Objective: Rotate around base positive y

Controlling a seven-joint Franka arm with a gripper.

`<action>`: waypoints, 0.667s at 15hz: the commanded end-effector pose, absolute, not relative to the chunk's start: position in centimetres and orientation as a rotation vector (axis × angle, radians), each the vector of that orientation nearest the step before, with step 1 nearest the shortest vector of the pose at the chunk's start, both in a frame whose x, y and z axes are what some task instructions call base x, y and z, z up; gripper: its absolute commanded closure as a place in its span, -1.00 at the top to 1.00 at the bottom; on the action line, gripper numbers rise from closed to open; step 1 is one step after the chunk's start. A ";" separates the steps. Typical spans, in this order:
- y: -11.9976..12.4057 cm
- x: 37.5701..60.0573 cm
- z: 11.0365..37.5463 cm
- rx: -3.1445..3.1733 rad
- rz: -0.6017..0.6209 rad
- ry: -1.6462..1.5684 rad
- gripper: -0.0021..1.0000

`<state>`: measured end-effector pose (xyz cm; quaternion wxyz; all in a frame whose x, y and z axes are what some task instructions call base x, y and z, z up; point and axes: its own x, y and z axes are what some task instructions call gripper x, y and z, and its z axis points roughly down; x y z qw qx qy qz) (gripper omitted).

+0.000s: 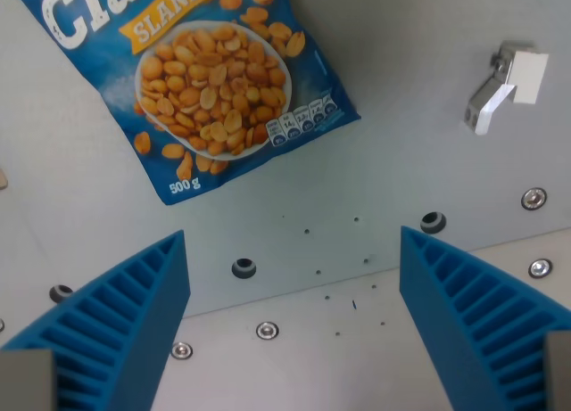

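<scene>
Peanut bag [201, 81]: deep blue, white lettering, yellow banner, white bowl printed with golden-orange nuts; "500 g" in white at its corner. Gripper [294, 326]: fingers [120, 326] bright blue, ribbed. Table [401, 175]: pale grey, dotted with silver screws and dark holes. Small bracket [504, 86]: white and grey.

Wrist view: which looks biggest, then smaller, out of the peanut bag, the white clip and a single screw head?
1. peanut bag, though cut off at the top edge
2. white clip
3. screw head

The order is clear in this view.
</scene>
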<state>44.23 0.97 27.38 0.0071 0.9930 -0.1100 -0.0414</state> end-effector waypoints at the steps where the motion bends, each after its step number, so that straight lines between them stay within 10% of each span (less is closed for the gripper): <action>1: 1.0 45.1 27.9 3.055 -0.446 -0.338 1.00; 10: 1.0 45.1 27.9 3.010 -0.625 -0.332 1.00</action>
